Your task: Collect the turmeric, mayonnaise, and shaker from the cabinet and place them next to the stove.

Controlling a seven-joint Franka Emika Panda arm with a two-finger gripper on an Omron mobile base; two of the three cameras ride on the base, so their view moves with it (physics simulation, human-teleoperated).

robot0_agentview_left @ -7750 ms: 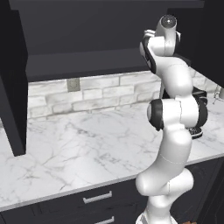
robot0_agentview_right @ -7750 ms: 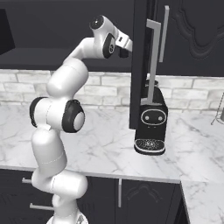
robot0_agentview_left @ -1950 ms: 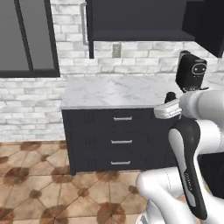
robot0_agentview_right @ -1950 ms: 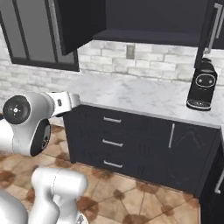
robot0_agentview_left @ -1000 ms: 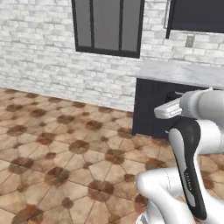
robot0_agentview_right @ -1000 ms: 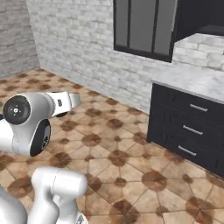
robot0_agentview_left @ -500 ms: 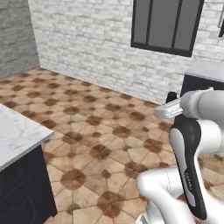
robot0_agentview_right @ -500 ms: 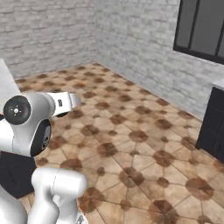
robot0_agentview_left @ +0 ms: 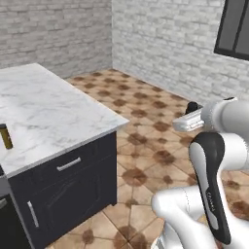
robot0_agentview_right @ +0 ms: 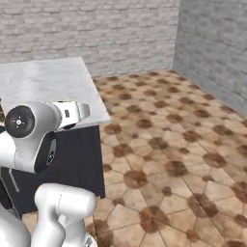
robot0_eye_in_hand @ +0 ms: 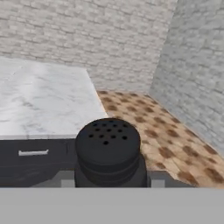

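Note:
The shaker (robot0_eye_in_hand: pixel 108 151), squat and black with a perforated rounded top, sits upright between my fingers in the hand view. My gripper (robot0_eye_in_hand: pixel 109 178) is shut on it and held out in the air over the tiled floor, short of the counter's corner. In the left base view the shaker (robot0_agentview_left: pixel 191 110) shows as a dark tip at the end of the white hand. The turmeric (robot0_agentview_left: pixel 6 136), a slim amber bottle with a dark cap, stands on the marble counter (robot0_agentview_left: pixel 58 112) at the far left. The mayonnaise and the cabinet are out of view; the stove's edge shows at the lower left of the left base view.
The marble counter (robot0_agentview_right: pixel 48 79) tops dark cabinets with a silver-handled drawer (robot0_agentview_left: pixel 68 164). Its corner juts toward me. Brown tiled floor (robot0_agentview_right: pixel 169 144) spreads to the right. Grey brick walls (robot0_eye_in_hand: pixel 109 39) meet in a far corner, and a dark window (robot0_agentview_left: pixel 236 29) is at upper right.
The whole picture has swung as the base drove and turned: the cabinet wall slid away, the window moved to the upper right, the marble counter with the turmeric came into view. The shaker stays in my grip.

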